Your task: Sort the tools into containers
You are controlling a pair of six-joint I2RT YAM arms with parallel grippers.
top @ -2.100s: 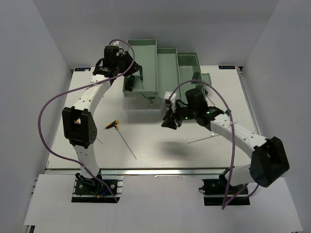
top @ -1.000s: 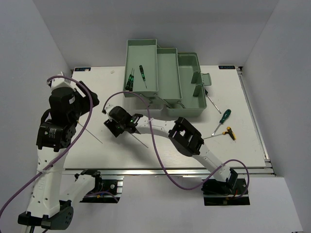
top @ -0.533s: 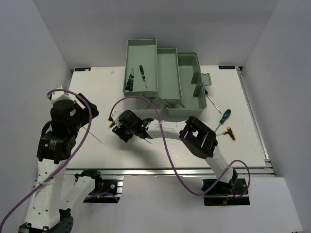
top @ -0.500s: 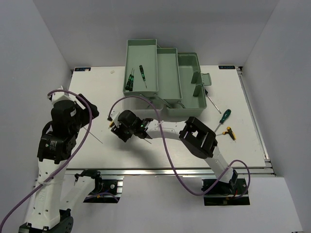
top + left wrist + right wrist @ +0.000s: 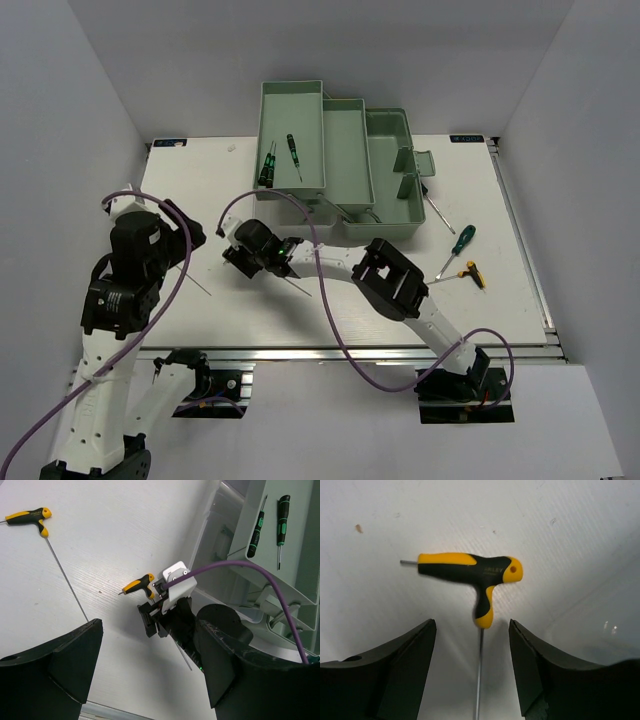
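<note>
A yellow-black T-handle tool (image 5: pixel 475 575) lies flat on the table, its thin shaft (image 5: pixel 480 680) running down between my right gripper's fingers. My right gripper (image 5: pixel 471 630) (image 5: pixel 240 256) stands open just above it, touching nothing. My left gripper (image 5: pixel 149 630) (image 5: pixel 180 240) hangs open and empty over the table's left side. A second T-handle tool (image 5: pixel 27 517) lies below it, only its shaft tip (image 5: pixel 197 283) showing from above. Three green-black screwdrivers (image 5: pixel 268 165) (image 5: pixel 293 150) lie in the left mint-green tray (image 5: pixel 300 100).
The middle tray (image 5: pixel 345 140) and right tray (image 5: pixel 390 130) step down to the right. On the table's right side lie a green screwdriver (image 5: pixel 458 243), a yellow-black T-handle (image 5: pixel 472 273) and a thin screwdriver (image 5: pixel 437 212). The purple cable (image 5: pixel 240 570) arcs over my right wrist.
My left arm has pulled back from the left tray to the table's left side. My right arm has swung left over the T-handle tool, and over the last half second edged up-left.
</note>
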